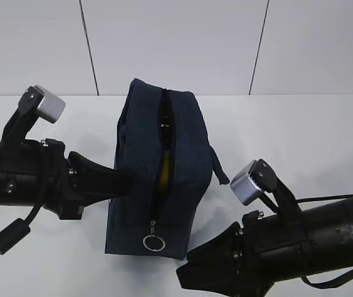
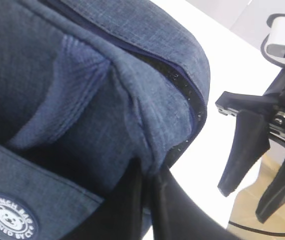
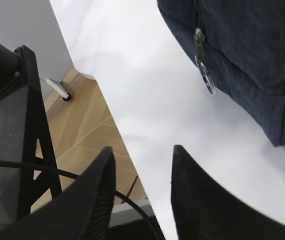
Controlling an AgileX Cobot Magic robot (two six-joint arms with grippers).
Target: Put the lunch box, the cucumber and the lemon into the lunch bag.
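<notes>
Just bag fabric [image 2: 132, 130] between left jaws.

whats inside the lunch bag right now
Through the open zipper slit of the lunch bag, a bit of yellow, likely the lemon, shows. The fabric hides everything else inside.

Navy lunch bag [image 1: 145, 167], yellow lemon [image 1: 163, 171] inside.

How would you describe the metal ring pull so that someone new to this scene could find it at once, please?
Start at the lunch bag, the dark navy boxy bag standing in the middle of the white table. Follow the zipper along its top towards the near end. There hangs the metal ring pull, the only shiny silver loop against the dark fabric.
</notes>
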